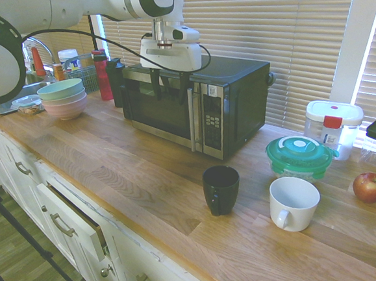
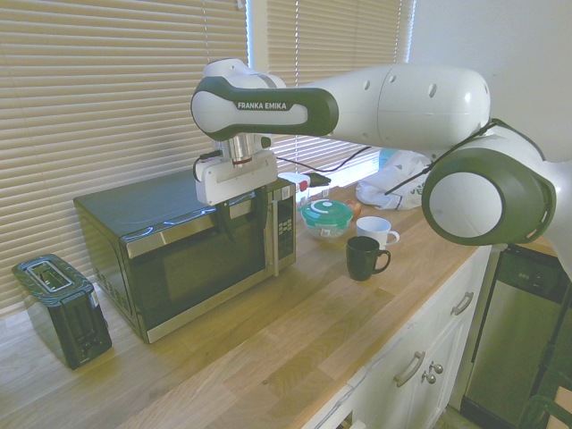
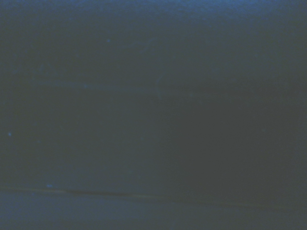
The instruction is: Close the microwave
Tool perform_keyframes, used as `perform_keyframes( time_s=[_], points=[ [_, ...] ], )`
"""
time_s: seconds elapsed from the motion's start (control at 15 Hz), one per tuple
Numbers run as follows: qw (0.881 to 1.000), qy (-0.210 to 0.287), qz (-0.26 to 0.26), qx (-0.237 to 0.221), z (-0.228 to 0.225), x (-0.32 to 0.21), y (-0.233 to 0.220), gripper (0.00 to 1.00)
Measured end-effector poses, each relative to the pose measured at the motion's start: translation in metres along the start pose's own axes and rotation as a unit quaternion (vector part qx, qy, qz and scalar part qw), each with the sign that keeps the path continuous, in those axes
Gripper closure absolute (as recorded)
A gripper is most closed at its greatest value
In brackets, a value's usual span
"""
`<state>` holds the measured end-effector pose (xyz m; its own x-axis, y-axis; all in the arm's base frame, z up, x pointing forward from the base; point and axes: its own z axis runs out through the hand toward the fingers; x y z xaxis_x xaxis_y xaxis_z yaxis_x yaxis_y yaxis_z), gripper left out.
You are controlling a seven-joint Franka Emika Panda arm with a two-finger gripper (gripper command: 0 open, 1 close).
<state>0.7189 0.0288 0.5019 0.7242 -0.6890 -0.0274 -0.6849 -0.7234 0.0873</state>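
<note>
My jaws point(image 1: 172, 89) hang spread apart with nothing between them, fingers pointing down in front of the microwave point(image 1: 237, 104). It sits on the tabletop point(image 1: 142, 176) near the blinds point(image 1: 256, 18), its front toward the open side of the tabletop, which I judge leaves me room to reach the door point(image 1: 156, 107). I hold over the glass beside the handle point(image 1: 194, 117), likely so I can push rather than grip. The door looks flush or nearly so; I cannot tell whether it is latched. The toaster point(image 2: 64, 308) stands apart, off the end away from the button panel. Past the panel end are the black mug point(image 1: 221, 190), white mug point(image 1: 294, 204) and green-lidded bowl point(image 1: 299, 158); none blocks the door. A straight push should do, though too much force could slide the microwave back.
</note>
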Motion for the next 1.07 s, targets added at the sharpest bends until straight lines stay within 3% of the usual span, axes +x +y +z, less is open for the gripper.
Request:
perform_keyframes(
  time_s=[0.67,1.07],
  points=[
    [1.000,-0.004,-0.029,-0.001,0.017,-0.051,0.002,0.00],
    [0.999,-0.013,-0.027,-0.012,0.039,-0.087,0.039,0.00]
  ],
)
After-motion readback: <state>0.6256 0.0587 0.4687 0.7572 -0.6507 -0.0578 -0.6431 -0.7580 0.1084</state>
